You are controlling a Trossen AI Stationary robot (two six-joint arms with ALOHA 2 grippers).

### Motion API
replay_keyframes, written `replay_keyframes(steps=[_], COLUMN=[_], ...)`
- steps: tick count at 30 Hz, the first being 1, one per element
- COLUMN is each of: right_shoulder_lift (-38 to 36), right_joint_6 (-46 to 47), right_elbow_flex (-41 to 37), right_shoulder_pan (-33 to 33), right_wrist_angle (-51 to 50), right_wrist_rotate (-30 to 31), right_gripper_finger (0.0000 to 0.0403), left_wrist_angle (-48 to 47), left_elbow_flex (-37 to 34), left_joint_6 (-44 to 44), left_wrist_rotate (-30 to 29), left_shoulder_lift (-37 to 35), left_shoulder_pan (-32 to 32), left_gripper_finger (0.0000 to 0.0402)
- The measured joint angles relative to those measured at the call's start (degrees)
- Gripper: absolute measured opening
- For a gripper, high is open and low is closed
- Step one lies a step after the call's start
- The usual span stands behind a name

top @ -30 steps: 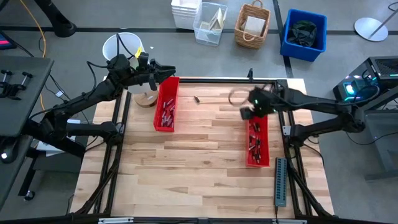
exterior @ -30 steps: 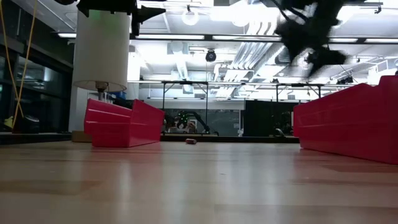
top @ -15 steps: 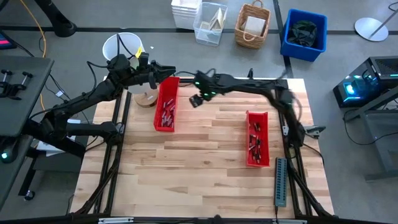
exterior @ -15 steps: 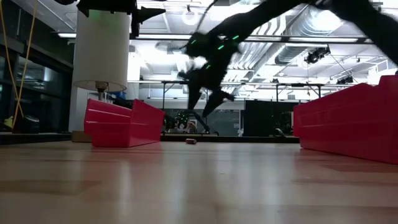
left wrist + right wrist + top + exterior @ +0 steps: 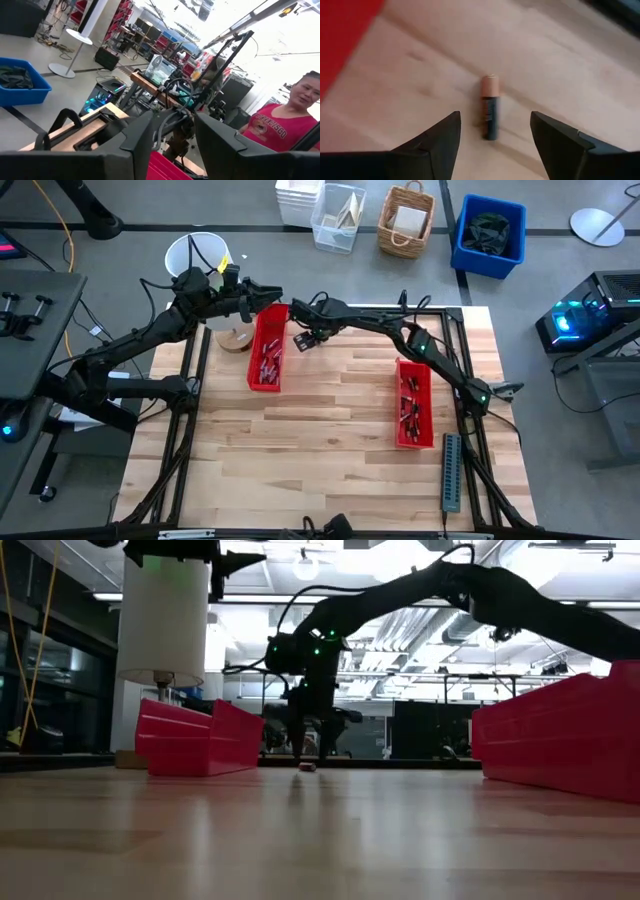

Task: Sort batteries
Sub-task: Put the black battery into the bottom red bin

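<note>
Lone battery (image 5: pixel 489 107) flat on the wood, copper end and dark body, lying between the spread fingers (image 5: pixel 436 141) of the right gripper (image 5: pixel 304 340); not touched, nothing grasped, jaws wide apart either side; no readable print on its casing. Seen low across the table as a small dark stub (image 5: pixel 307 766) right under that gripper (image 5: pixel 309 753), which hangs just above the boards. From above, sits near the far edge of the table (image 5: pixel 330 440), just beside the left tray (image 5: pixel 268 348) and well apart from the right tray (image 5: pixel 413 405).

Both trays red, open-topped, long; more batteries (image 5: pixel 266 364) scattered along the floor of the left one, another batch (image 5: pixel 409 408) in the right one.

Left gripper (image 5: pixel 272 293) up high over the far end of the left tray, waiting; fingers (image 5: pixel 139 140) parted with empty air between, holding nothing.

Off the near right corner, a grey ridged strip (image 5: pixel 451 471). On the floor beyond the table: white bucket (image 5: pixel 196 254), clear bin (image 5: pixel 337 217), wicker basket (image 5: pixel 405 220), blue bin (image 5: pixel 489 234) with something dark inside. In the left wrist view, a person (image 5: pixel 284 122) in a red shirt with pale lettering, partly readable, ending in "CISCO".
</note>
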Motion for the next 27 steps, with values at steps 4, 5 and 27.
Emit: replay_keyframes(steps=[4,5,27], right_shoulder_lift=[0.07,0.13,-29.82], right_joint_6=[1.69,1.49,-20.48], right_elbow_flex=[0.07,0.03,-0.2], right_shoulder_pan=[-0.24,-0.28,-11.64], right_wrist_angle=[-0.86,-1.13,-19.4], right_wrist_rotate=[1.65,1.72,14.84], right_gripper_finger=[0.0218,0.0213,0.0067], left_wrist_angle=[-0.02,0.0,-15.99], left_elbow_flex=[0.01,0.0,4.09], left_joint_6=[0.02,0.02,7.76], left_wrist_rotate=[0.11,0.13,-4.6], left_shoulder_lift=[0.0,0.0,11.71], left_shoulder_pan=[-0.1,-0.23,-0.95], left_gripper_finger=[0.0135,0.0135,0.0135])
